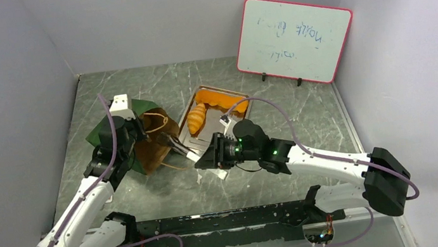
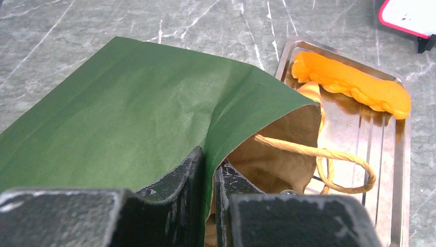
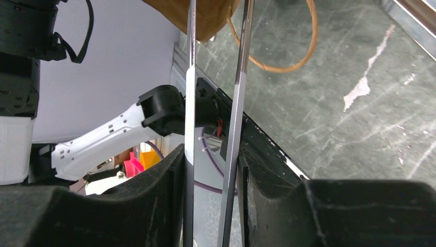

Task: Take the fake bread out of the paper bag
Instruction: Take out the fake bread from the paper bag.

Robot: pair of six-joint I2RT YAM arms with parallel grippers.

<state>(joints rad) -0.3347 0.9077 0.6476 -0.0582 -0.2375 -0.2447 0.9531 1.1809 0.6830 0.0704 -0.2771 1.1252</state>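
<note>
Clamped the left gripper (image 2: 208, 164) almost fully closed on one wall of the tall dark green paper bag with brown kraft lining (image 2: 128, 103), right at its rim. Found that bag lying on its side at the table's left, mouth facing right, twisted brown handle (image 2: 308, 151) drooping toward the ribbed steel tray (image 2: 360, 134). Gripped thin metal tongs (image 3: 189, 103) in the right gripper (image 3: 211, 159), fingers squeezed against both blades, tips up at the bag's mouth. Noted a long orange fake loaf (image 2: 349, 82) and a croissant-shaped piece (image 1: 197, 118) lying on the tray; could not tell whether more sat inside. Judged the risks: thin paper tearing or slipping from the pinch, tongs snagging the handle loop and dragging the bag.
</note>
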